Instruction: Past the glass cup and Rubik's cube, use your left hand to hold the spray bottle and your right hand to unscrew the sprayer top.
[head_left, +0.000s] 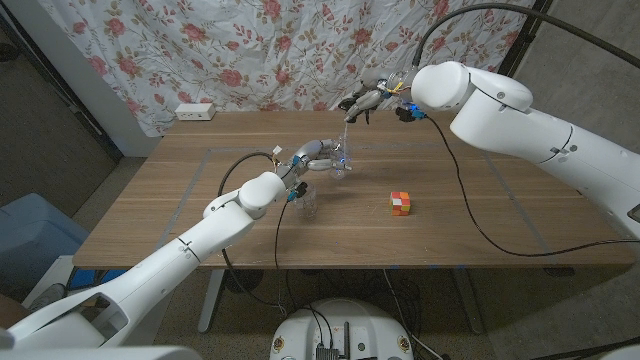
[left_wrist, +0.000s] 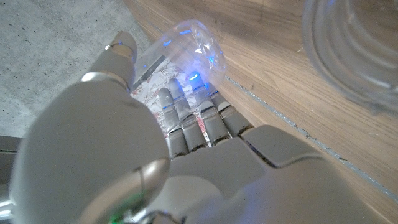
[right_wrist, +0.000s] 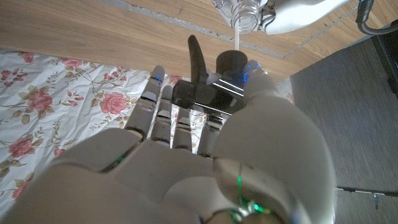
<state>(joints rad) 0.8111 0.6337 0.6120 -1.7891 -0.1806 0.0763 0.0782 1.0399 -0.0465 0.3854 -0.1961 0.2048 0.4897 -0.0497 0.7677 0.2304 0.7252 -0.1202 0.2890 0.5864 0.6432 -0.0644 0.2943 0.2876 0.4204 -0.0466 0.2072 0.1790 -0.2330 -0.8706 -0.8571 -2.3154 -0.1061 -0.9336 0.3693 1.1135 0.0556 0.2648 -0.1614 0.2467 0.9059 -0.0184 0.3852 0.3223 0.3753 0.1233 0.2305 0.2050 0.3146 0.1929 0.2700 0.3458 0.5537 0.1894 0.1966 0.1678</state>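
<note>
A: Report the work surface and backdrop.
B: Brown wooden table (head_left: 480, 215) with a floral curtain with red roses (head_left: 250, 50) hanging behind it. A white power strip (head_left: 195, 111) lies at the table's far left edge.

A: Left arm status?
B: The left hand (head_left: 318, 157) is wrapped around the clear plastic spray bottle body (head_left: 342, 163), which is held above the table near the centre, toward the far side. In the left wrist view the fingers (left_wrist: 186, 118) curl onto the transparent bottle.

A: Right arm status?
B: The right hand (head_left: 368, 100) is raised above the bottle and grips the black trigger sprayer top (right_wrist: 211, 81). The sprayer's thin white dip tube (right_wrist: 238, 37) hangs down toward the bottle's open threaded neck (right_wrist: 244, 11); the top is off the bottle.

A: Remaining items, in descending size?
B: Clear glass cup (head_left: 306, 203) stands near the left forearm, closer to the robot than the bottle. Multicoloured Rubik's cube (head_left: 401, 203) sits to the cup's right, well apart from it
</note>
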